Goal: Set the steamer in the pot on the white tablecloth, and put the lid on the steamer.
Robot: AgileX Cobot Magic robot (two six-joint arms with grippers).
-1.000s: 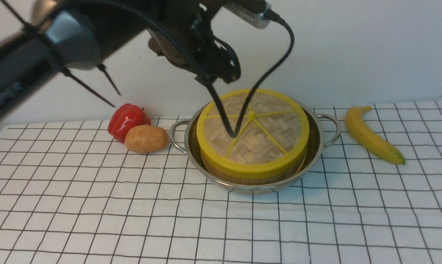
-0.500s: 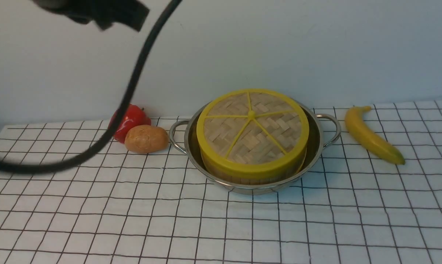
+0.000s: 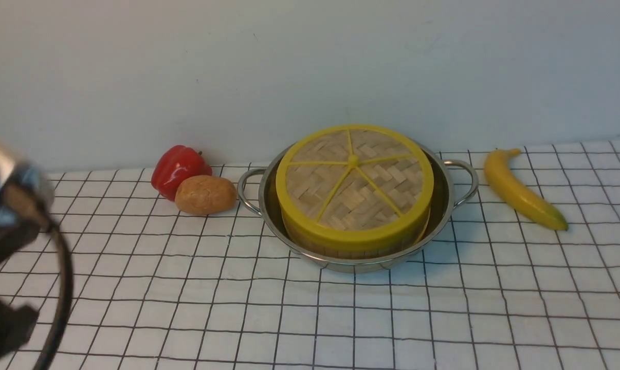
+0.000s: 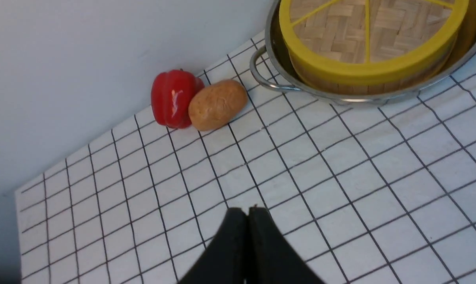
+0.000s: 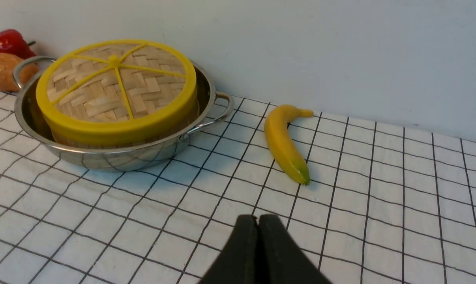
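The woven lid (image 3: 354, 182) lies flat on the steamer (image 3: 351, 250), closing it; only the steamer's low wooden wall shows, its contents are hidden. The steamer sits inside the shiny pot (image 3: 446, 205) on the white tablecloth (image 3: 310, 318). My left gripper (image 4: 247, 211) is shut and empty above bare cloth, well short of the pot (image 4: 360, 100) and lid (image 4: 364, 35). My right gripper (image 5: 258, 219) is also shut on nothing, over cloth on the near side of the pot (image 5: 115, 157). In the front view only a blurred part of the left arm (image 3: 6, 246) shows at the left edge.
A red pepper (image 3: 177, 167) and a potato (image 3: 205, 194) lie together just left of the pot's left handle. A banana (image 3: 521, 191) lies to the right of the pot. A plain wall stands close behind all of them.
The left arm has drawn away from above the lid, swinging up and left, then down to the front view's lower left edge. Lid, steamer and pot have not moved.
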